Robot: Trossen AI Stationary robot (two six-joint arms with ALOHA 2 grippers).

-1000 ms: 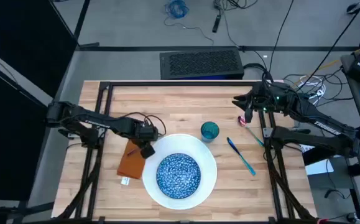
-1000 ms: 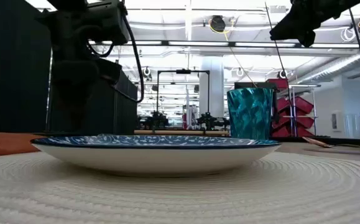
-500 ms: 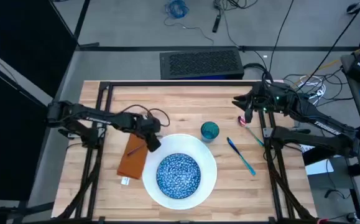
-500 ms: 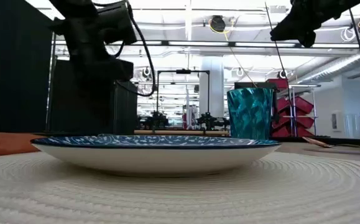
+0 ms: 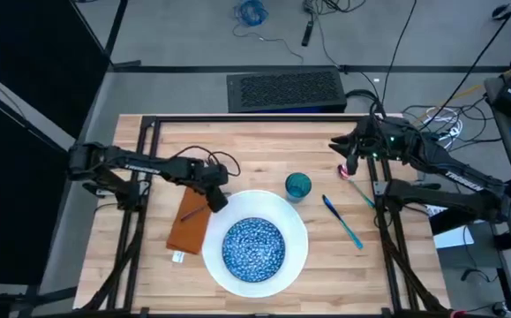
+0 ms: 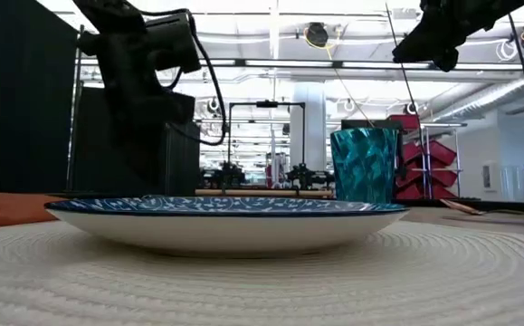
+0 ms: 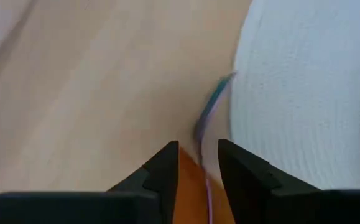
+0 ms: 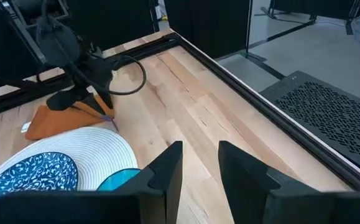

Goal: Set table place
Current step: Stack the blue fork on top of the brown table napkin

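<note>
From above, we see the table (image 5: pixel 255 146) filling the middle of the frame, with the large white placemat (image 5: pixel 295 256) at lower centre and the blue speckled plate (image 5: pixel 253 248) resting on it. The orange-brown napkin (image 5: pixel 187 228) lies touching the placemat's left edge. The small teal cup (image 5: pixel 297 186) stands just upper right of the placemat, and slim teal-blue cutlery (image 5: pixel 341 221) lies on the wood further right. The left gripper (image 5: pixel 214 201) sits at the napkin's upper right corner, beside the placemat rim. The right gripper (image 5: pixel 352 165) waits in the upper right, clear of the cup.

In the low view, the plate spans the middle of the frame, the cup (image 6: pixel 364 165) stands behind it at centre right, and the left arm's dark links (image 6: pixel 135 72) come down at upper left.

In the left wrist view, we see its fingers (image 7: pixel 161 177) set narrowly apart above the napkin's corner (image 7: pixel 189 186). A thin purple-and-teal piece (image 7: pixel 209 112) runs between them along the placemat's edge (image 7: pixel 304 93); whether they touch it, we cannot tell.

In the right wrist view, that arm's fingers (image 8: pixel 167 168) stand slightly apart with only bare wood between them; the napkin (image 8: pixel 58 121) and plate (image 8: pixel 30 177) show at left.
</note>
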